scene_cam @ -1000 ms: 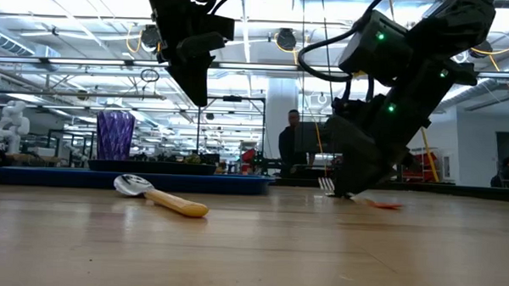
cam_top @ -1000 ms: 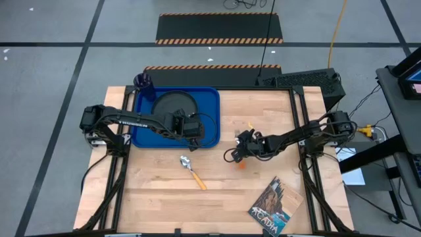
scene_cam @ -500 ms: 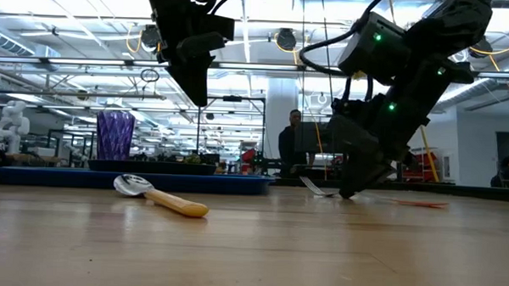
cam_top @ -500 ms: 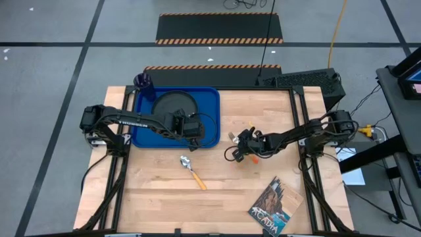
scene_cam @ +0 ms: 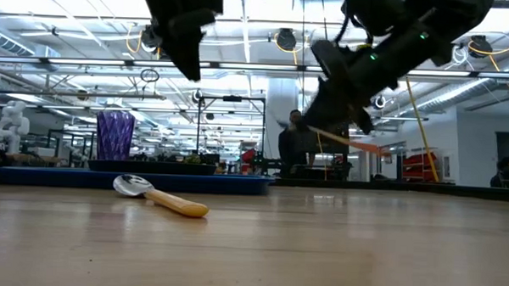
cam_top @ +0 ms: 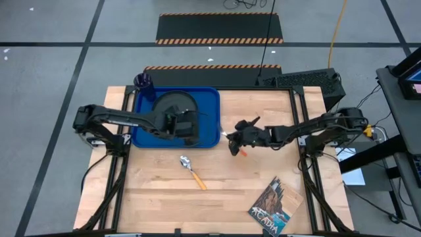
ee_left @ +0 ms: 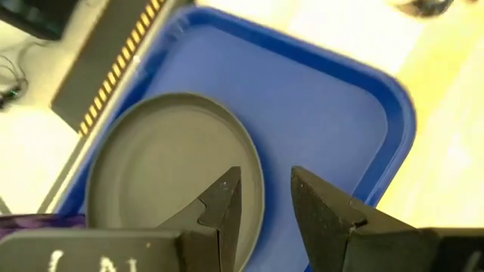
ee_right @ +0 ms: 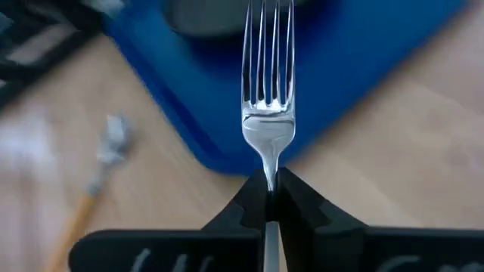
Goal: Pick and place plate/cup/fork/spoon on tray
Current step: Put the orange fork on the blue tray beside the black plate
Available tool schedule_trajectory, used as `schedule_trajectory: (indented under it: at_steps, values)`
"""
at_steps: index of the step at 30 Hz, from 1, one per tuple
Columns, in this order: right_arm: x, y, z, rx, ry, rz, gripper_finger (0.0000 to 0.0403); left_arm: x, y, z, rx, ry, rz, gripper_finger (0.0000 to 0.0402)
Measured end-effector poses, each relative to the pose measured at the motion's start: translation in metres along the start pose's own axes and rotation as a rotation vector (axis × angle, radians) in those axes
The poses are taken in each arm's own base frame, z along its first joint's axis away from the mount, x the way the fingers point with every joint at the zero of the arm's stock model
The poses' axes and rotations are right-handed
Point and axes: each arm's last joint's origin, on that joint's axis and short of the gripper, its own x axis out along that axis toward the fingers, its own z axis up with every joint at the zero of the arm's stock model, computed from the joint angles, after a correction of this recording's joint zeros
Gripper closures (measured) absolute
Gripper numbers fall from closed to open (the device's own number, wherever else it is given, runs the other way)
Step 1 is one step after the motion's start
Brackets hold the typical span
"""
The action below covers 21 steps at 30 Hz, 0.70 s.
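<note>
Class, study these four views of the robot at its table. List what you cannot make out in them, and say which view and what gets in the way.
- The fork: its orange handle is hidden in the right wrist view by the right pincer shut on it.
- The plate: in the high view the left arm covers part of it.
- The cup: its base is hidden behind the tray rim in the low view.
- The spoon: blurred in the right wrist view.

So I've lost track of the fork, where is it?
The fork is clamped in the right tool, lifted off the table just right of the tray.

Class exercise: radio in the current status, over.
Right gripper shut on fork, airborne near tray. Left gripper open above plate. Spoon on table. Nothing blocking.
</note>
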Motion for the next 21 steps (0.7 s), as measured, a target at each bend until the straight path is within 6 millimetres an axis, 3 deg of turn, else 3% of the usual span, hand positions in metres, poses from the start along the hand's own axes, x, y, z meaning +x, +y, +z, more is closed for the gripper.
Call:
schedule_trajectory:
  at_steps: [5,10,21]
  values:
    - [0.004,0.004,0.022,0.002,-0.167,0.132,0.0399,-0.034,0.000,-0.007,-0.052,-0.118,0.006,0.0282]
    - [0.006,-0.001,0.038,0.058,-0.270,0.179,0.0399,-0.055,-0.016,-0.018,-0.015,-0.201,-0.010,0.0282]
    - [0.027,0.002,0.076,0.093,-0.450,0.238,0.0399,-0.070,-0.032,-0.030,0.009,-0.247,-0.027,0.0282]
